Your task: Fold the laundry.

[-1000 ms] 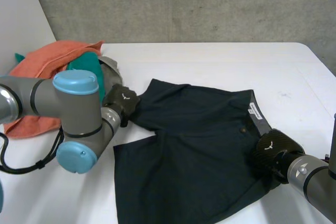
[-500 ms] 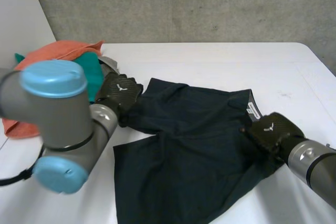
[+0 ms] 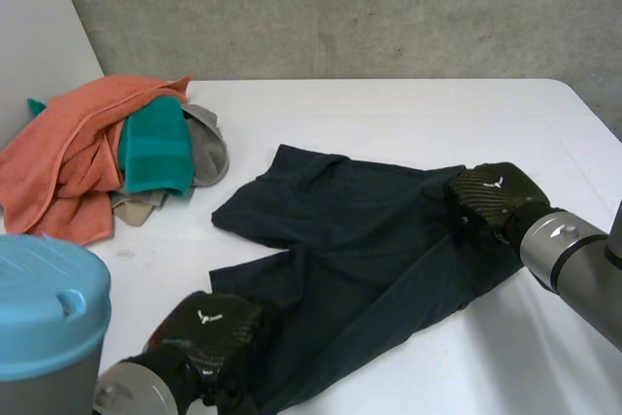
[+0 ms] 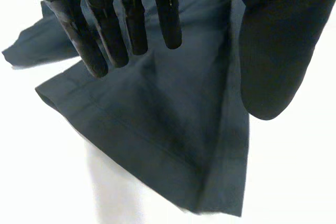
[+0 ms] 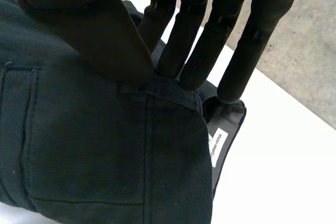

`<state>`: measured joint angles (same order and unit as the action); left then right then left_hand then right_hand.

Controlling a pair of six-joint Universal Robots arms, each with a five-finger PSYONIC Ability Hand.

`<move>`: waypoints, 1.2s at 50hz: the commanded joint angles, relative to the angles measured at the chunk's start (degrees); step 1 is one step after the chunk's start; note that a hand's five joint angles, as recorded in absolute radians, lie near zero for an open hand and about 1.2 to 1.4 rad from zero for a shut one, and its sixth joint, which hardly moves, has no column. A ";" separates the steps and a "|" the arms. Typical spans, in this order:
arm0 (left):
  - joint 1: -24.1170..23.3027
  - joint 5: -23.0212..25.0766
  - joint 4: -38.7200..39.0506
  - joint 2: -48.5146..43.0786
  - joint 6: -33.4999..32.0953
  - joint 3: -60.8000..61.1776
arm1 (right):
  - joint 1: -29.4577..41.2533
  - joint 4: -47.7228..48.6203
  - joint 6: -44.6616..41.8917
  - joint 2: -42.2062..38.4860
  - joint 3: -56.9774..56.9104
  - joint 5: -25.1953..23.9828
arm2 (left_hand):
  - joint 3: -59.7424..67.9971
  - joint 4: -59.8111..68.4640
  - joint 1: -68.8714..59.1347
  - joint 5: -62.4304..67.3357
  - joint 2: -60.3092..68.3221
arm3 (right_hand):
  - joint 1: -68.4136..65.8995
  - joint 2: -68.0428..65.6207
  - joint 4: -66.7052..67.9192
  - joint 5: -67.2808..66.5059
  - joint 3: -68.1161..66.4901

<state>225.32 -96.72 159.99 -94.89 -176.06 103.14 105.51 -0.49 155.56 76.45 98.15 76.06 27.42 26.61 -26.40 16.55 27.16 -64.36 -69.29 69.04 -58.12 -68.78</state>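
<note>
Dark shorts spread across the middle of the white surface. Right hand at the waistband, with thumb and fingers clamped on its edge, just beside the white label. Left hand over the near leg's hem, with fingers straight, thumb apart, gripping nothing. At the far left corner, a heap: orange towel, teal cloth.
</note>
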 commanded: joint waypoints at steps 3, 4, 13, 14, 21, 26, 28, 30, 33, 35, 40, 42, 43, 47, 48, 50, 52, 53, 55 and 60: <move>-1.55 -0.05 0.68 -4.51 -0.25 0.22 | -0.74 2.86 -0.34 -1.12 1.52 -0.03 | 2.98 3.79 -4.00 3.85 3.24 | -15.64 -10.71 10.96 -11.88 -11.22; -1.64 -0.05 0.68 -5.12 -0.25 0.05 | -1.27 2.86 -0.34 -1.12 1.61 -0.12 | 2.98 3.79 -4.00 3.85 3.24 | -15.64 -10.71 10.96 -11.88 -11.22; -1.90 -1.79 2.51 -11.89 -0.25 -1.27 | -3.21 3.04 -0.52 -1.12 2.40 -0.30 | 40.77 41.58 -41.78 41.64 41.02 | -15.64 -10.71 10.96 -11.88 -11.22; -1.99 -2.67 3.22 -12.07 -0.25 -1.27 | -3.38 3.04 -0.69 -1.04 2.66 -0.38 | 52.46 53.28 -53.48 53.33 52.72 | -15.64 -10.71 10.96 -11.88 -11.22; -8.03 -8.84 0.79 -11.55 -4.36 -3.12 | -3.47 -4.68 -19.37 3.26 7.92 -1.79 | 52.58 53.39 -53.60 53.45 52.84 | -15.64 -10.71 10.96 -11.88 -11.22; -13.67 -8.66 -5.91 -10.75 -9.47 -3.21 | -8.82 -21.02 -43.02 7.14 14.25 -0.74 | 52.58 53.39 -53.60 53.45 52.84 | -15.64 -10.71 10.96 -11.88 -11.22; -15.69 -8.57 -8.97 -10.75 -11.14 -3.47 | -13.13 -26.05 -48.76 7.75 15.32 -1.00 | 52.58 53.39 -53.60 53.45 52.84 | -15.64 -10.71 10.96 -11.88 -11.22; -16.93 -8.57 -10.92 -10.84 -11.67 -4.17 | -15.33 -25.45 -48.33 7.84 15.06 -1.09 | 52.58 53.39 -53.60 53.45 52.84 | -15.64 -10.71 10.96 -11.88 -11.22; -17.11 -8.83 -12.68 -11.19 -12.55 -7.33 | -15.60 -22.37 -45.35 8.02 13.83 -0.74 | 52.58 53.39 -53.60 53.45 52.84 | -15.64 -10.71 10.96 -11.88 -11.22; -16.58 -8.92 -12.16 -11.46 -13.08 -9.26 | -15.07 -20.61 -42.28 8.02 12.77 -1.26 | 52.58 53.39 -53.60 53.45 52.84 | -15.64 -10.71 10.96 -11.88 -11.22; -7.54 -9.10 -5.14 -14.70 -17.38 -17.08 | -12.79 -16.75 -34.72 7.23 9.61 -2.67 | 52.58 53.39 -53.60 53.45 52.84 | -15.64 -10.71 10.96 -11.88 -11.22; -4.90 -9.10 -2.15 -16.11 -19.57 -19.28 | -10.17 -13.07 -30.95 6.96 7.77 -2.85 | 52.58 53.39 -53.60 53.45 52.84 | -15.64 -10.71 10.96 -11.88 -11.22; -3.06 -9.27 0.47 -17.16 -21.50 -21.12 | -9.28 -11.83 -29.88 6.70 7.24 -2.85 | 52.58 53.39 -53.60 53.45 52.84 | -15.64 -10.71 10.96 -11.88 -11.22; 0.37 -9.01 7.94 -19.97 -26.07 -25.43 | -6.38 -5.15 -24.78 5.03 4.77 -2.67 | 52.58 53.39 -53.60 53.45 52.84 | -15.64 -10.71 10.96 -11.88 -11.22; 0.99 -9.01 9.62 -20.68 -26.78 -26.14 | -6.02 -3.92 -23.90 4.42 4.25 -2.50 | 52.58 53.39 -53.60 53.45 52.84 | -15.64 -10.71 10.96 -11.88 -11.22; 2.05 -8.92 12.88 -22.00 -27.84 -27.55 | -5.14 -1.28 -21.44 2.57 2.40 -1.79 | 52.58 53.39 -53.60 53.45 52.84 | -15.64 -10.71 10.96 -11.88 -11.22; 3.63 -8.75 17.01 -24.11 -28.81 -29.57 | -4.53 -0.31 -19.69 1.34 0.56 -0.83 | 52.58 53.39 -53.60 53.45 52.84 | -15.64 -10.71 10.96 -11.88 -11.22; 3.98 -8.92 17.98 -24.72 -28.99 -30.18 | -4.18 -0.48 -17.94 0.82 -0.75 -0.04 | 52.58 53.39 -53.60 53.45 52.84 | -2.54 2.39 -2.14 1.22 1.88; 3.64 -9.01 18.61 -26.48 -29.43 -31.15 | -4.00 -0.74 -15.47 0.72 -2.25 1.02 | 52.58 53.39 -53.60 53.45 52.84 | 26.56 31.49 -31.24 30.33 30.98; 2.67 -9.01 18.08 -26.66 -29.17 -29.84 | -4.61 -7.58 -10.01 1.34 -6.82 1.72 | 52.58 53.39 -53.60 53.45 52.84 | 42.48 47.41 -47.16 46.24 46.90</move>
<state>229.09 -105.65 178.14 -120.54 -205.48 72.60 101.40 -1.77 140.49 77.49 95.76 76.62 68.40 68.74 -66.30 57.37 68.62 -27.48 -27.06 27.83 -16.34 -27.62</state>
